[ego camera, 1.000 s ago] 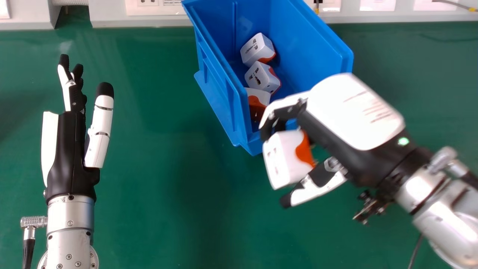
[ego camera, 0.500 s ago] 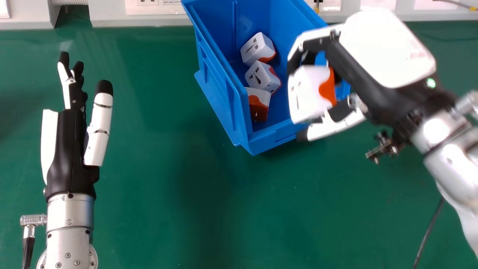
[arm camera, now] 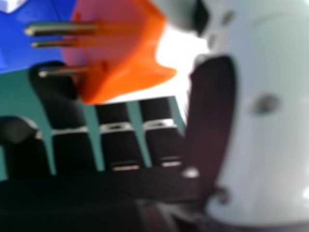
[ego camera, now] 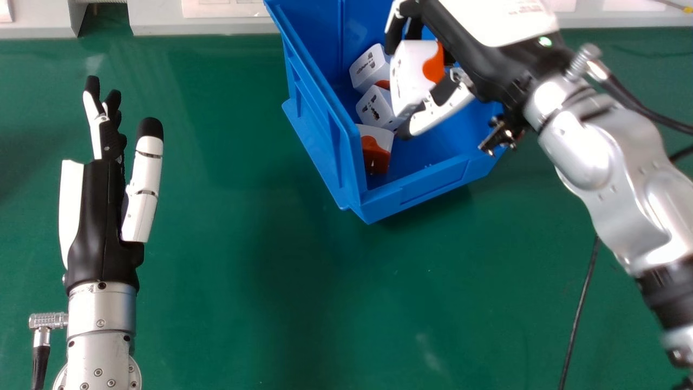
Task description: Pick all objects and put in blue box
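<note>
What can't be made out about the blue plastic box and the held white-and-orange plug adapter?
Blue box: far end, cut off by head view's top edge.
Held adapter: part of its white body, behind the thumb in right hand view.
Middle boxed white adapter: one side, behind the held adapter in head view; contact unclear.

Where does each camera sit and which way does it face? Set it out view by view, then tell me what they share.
Head view: on the robot's head, looking forward and down at the green table and blue box; the left hand, right hand and both silver forearms show.
Right hand view: at the right hand, looking across it at the held adapter with its metal prongs; its own fingers and thumb show.
Shared: right hand, held adapter, and parts of box and table.
</note>
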